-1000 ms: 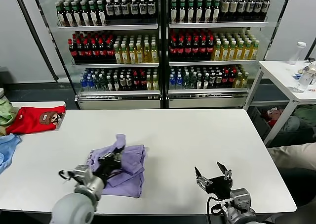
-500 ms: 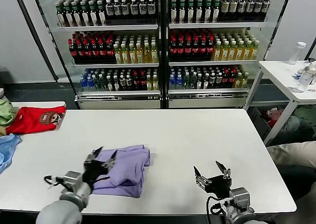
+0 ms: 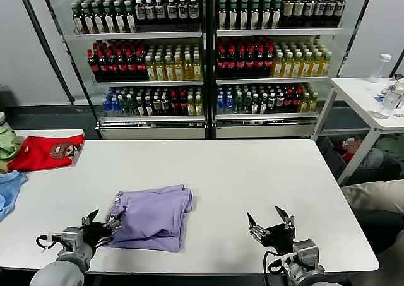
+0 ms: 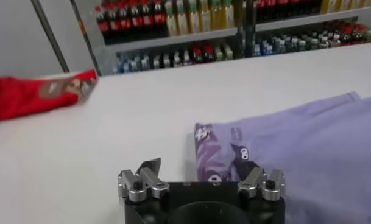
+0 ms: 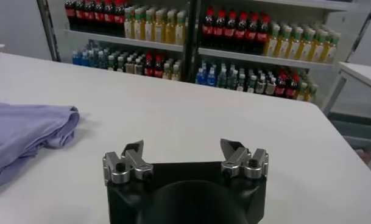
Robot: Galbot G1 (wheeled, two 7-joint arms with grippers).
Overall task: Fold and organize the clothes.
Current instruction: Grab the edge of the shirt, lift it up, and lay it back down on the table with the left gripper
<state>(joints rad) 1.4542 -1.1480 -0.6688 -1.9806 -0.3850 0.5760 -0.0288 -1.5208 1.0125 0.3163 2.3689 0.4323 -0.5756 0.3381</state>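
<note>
The lavender T-shirt lies folded in a compact stack on the white table, left of centre. A strip of its dark purple print shows at one edge in the left wrist view. My left gripper is open and empty, low at the table's front left, just off the shirt's left edge. My right gripper is open and empty near the front edge, right of centre, well apart from the shirt. The shirt's right end shows in the right wrist view.
A red garment with a brown cartoon patch lies at the far left, and a light blue cloth sits at the left edge. Drink coolers stand behind the table. A side table with bottles is at right.
My left gripper let go of the shirt's raised flap, which dropped flat onto the stack. It then drew back toward the front left, open. The right arm stayed still.
</note>
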